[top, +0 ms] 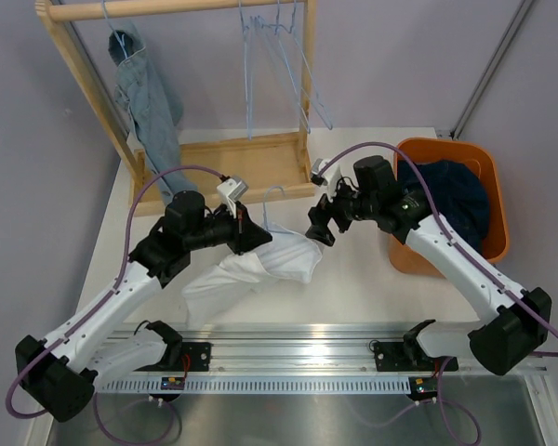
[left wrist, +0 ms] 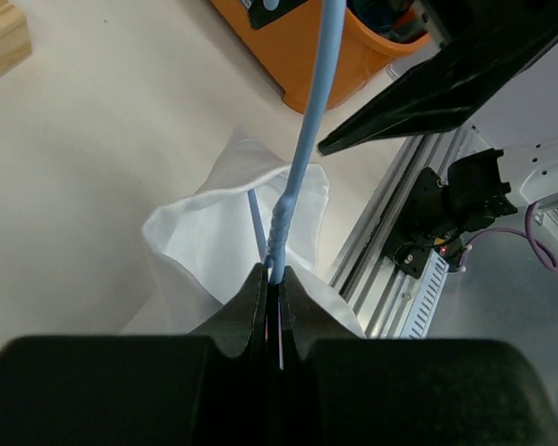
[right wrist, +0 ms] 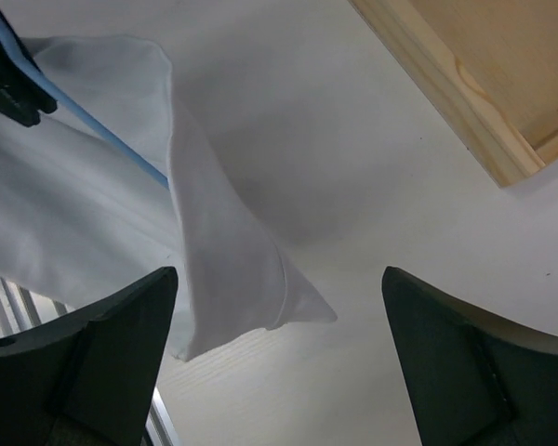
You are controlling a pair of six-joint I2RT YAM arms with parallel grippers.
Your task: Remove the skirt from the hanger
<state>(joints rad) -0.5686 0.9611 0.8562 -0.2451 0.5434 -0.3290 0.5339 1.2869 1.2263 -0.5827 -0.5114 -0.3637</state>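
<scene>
The white skirt [top: 260, 268] hangs in the air over the table in front of the wooden rack, still draped over a light blue hanger [left wrist: 307, 139]. My left gripper [top: 251, 232] is shut on the hanger's twisted neck, as the left wrist view shows at the gripper [left wrist: 277, 279], with the skirt [left wrist: 214, 242] spread below it. My right gripper [top: 318, 223] hovers open just right of the skirt's right end. In the right wrist view the skirt's corner [right wrist: 223, 260] hangs between the wide-apart fingers of that gripper [right wrist: 279, 316] without touching them, and a hanger arm [right wrist: 121, 149] runs under the fabric.
A wooden rack [top: 251, 163] stands at the back with a denim garment [top: 149, 102] and bare blue hangers [top: 279, 56] on its bar. An orange basket [top: 498, 195] of dark clothes [top: 456, 200] sits at the right. A metal rail [top: 307, 358] runs along the near edge.
</scene>
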